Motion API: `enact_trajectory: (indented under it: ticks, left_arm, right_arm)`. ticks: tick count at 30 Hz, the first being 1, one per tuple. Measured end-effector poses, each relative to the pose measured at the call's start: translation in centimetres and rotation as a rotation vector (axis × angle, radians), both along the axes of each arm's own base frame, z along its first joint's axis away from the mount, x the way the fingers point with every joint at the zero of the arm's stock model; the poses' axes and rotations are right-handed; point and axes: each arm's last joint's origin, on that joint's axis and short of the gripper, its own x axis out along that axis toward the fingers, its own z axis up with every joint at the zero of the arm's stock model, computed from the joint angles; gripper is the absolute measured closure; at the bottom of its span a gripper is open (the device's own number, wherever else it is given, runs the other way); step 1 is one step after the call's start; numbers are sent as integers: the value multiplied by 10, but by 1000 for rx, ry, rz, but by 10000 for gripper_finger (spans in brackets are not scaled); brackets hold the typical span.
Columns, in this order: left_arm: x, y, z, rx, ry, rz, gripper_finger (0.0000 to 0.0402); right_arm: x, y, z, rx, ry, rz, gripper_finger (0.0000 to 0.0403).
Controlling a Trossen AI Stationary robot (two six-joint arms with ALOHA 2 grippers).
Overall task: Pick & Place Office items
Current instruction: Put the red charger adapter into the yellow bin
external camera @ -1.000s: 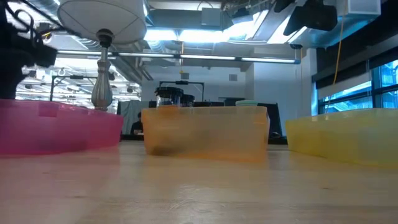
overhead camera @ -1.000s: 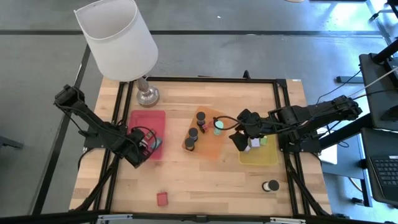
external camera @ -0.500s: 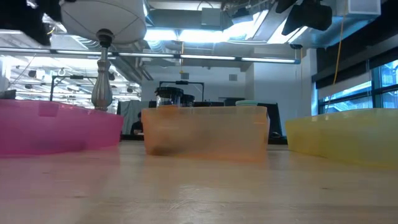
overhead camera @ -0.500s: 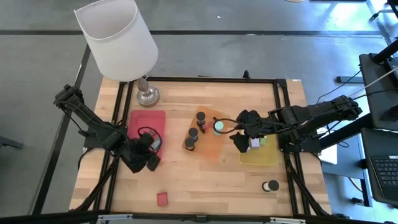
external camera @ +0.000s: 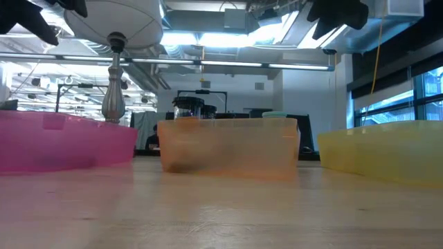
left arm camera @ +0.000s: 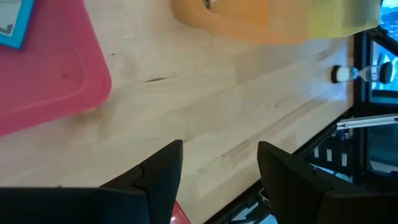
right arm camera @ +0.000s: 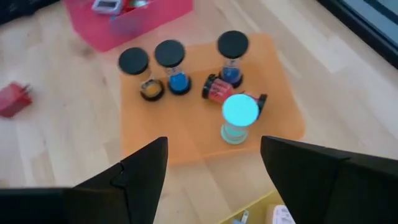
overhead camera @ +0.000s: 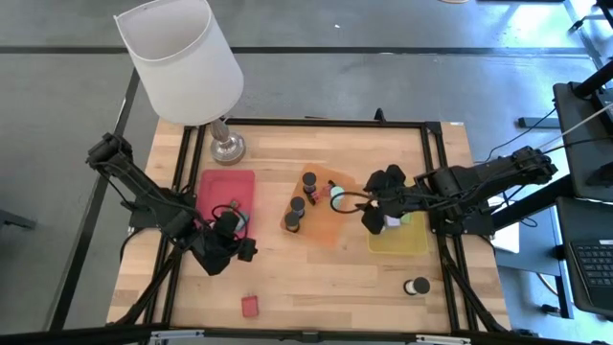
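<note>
The left gripper, jaws apart and empty, hangs over bare tabletop just beside the pink tray, which holds a small flat card. The right gripper, also parted and empty, sits between the orange tray, which carries black-capped bottles and a teal one, and the yellow tray. Sorting looks mostly done; a red block and a black-capped sand timer remain loose.

Overhead, table-level, two wrist views
</note>
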Motion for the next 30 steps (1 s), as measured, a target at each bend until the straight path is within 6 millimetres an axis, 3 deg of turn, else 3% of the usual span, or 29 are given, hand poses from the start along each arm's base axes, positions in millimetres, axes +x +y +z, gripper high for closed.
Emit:
enact_trajectory:
  ticks: [4,12,19,30]
  left_arm:
    - [1,-1,-2,9,4,-3,197]
    - [1,0,-1,35,-9,-7,197]
    - [4,-3,1,-33,-16,-35,197]
    - [15,-3,12,44,-262,125,198]
  right_arm:
    - [-2,2,0,25,-14,-54,156]
    - [-2,6,0,40,1,3,193]
    - [-2,7,-1,62,6,17,199]
    - [-2,7,0,63,3,15,199]
